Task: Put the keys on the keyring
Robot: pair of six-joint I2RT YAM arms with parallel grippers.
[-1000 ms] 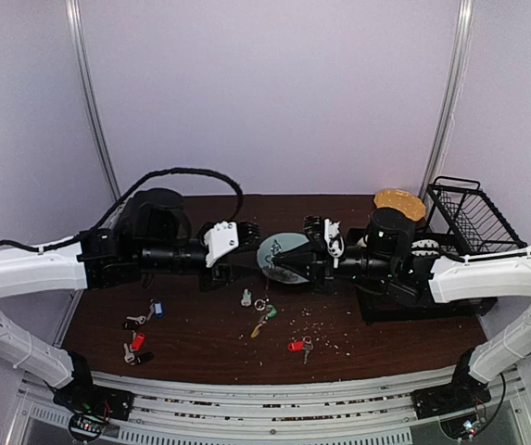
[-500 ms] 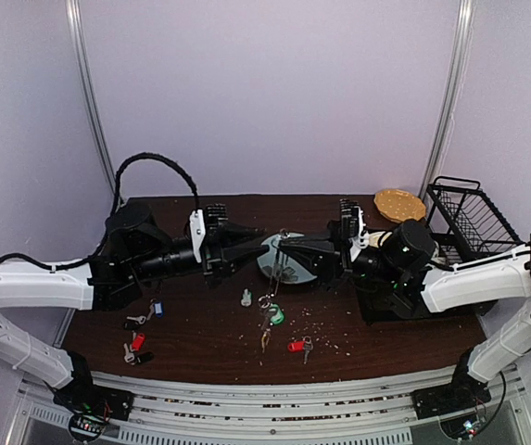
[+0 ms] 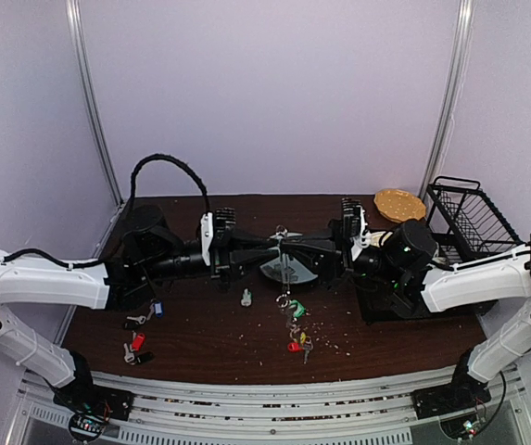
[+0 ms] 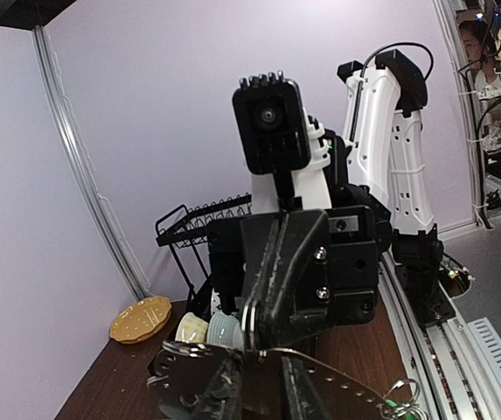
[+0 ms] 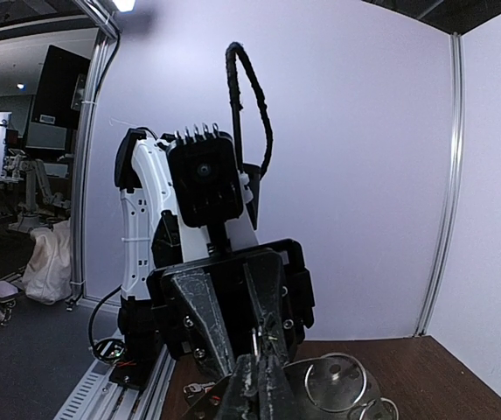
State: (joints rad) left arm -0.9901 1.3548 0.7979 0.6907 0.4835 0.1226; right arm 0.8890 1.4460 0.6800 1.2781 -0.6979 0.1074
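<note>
Over the pale green plate (image 3: 309, 271) my right gripper (image 3: 289, 247) is shut on the top of the keyring (image 3: 284, 273), a thin grey wire loop that hangs down from it. Keys with a green tag (image 3: 299, 310) dangle at the loop's bottom. My left gripper (image 3: 270, 248) faces the right one tip to tip. Its fingers (image 4: 228, 391) stand a small gap apart, on either side of the keyring wire (image 4: 346, 363). In the right wrist view the wire (image 5: 253, 339) rises from my closed right gripper (image 5: 260, 374). Loose keys lie on the table: blue tag (image 3: 158, 309), red tag (image 3: 136, 342), another red tag (image 3: 294, 347).
A tiny clear bottle (image 3: 246, 298) stands in front of the plate. A black wire rack (image 3: 469, 218) and a tan disc (image 3: 398, 203) sit at the back right. Small cups (image 4: 206, 331) stand beside the rack. Crumbs are scattered over the brown table (image 3: 209, 343).
My left gripper has moved right to meet the right gripper and its jaws have narrowed. The keyring with its hanging keys has shifted slightly right.
</note>
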